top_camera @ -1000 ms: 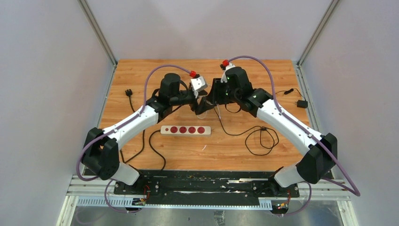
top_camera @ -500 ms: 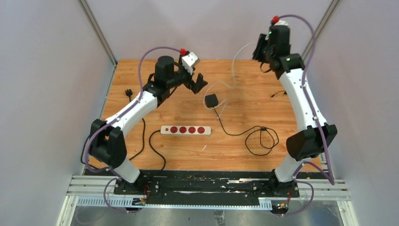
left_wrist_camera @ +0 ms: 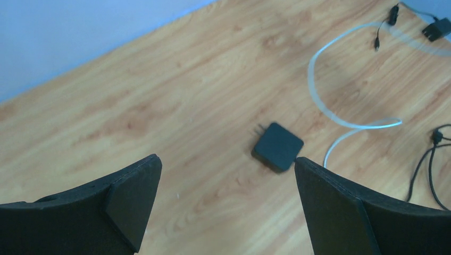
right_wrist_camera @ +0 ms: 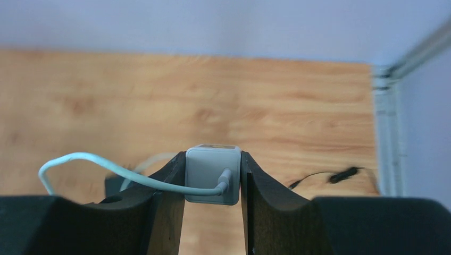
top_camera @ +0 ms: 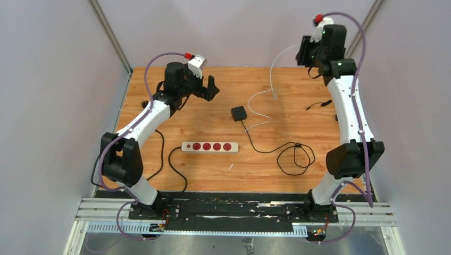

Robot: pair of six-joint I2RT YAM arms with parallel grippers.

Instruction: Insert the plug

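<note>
My right gripper (right_wrist_camera: 213, 155) is shut on a white cube plug (right_wrist_camera: 213, 178), held high above the table's far right corner (top_camera: 307, 51). The plug's white cable (top_camera: 264, 98) hangs down and loops on the wood. The white power strip (top_camera: 210, 146) with red sockets lies flat at the table's middle, near side. My left gripper (top_camera: 209, 88) is open and empty above the far left of the table; in the left wrist view (left_wrist_camera: 226, 162) its fingers frame wood and the black adapter. A black square adapter (top_camera: 239, 113) lies on the table between the arms, also in the left wrist view (left_wrist_camera: 277, 147).
The adapter's black cable coils (top_camera: 295, 156) at the right of the strip. A small black plug (top_camera: 144, 104) lies by the left edge, its cord running towards the strip. A thin black connector (top_camera: 318, 104) and a small black adapter (left_wrist_camera: 436, 27) lie at the far right.
Both arms have drawn apart from the table's middle. The right arm rose to the far right corner with the white plug. The left gripper moved back left, leaving the black adapter on the table.
</note>
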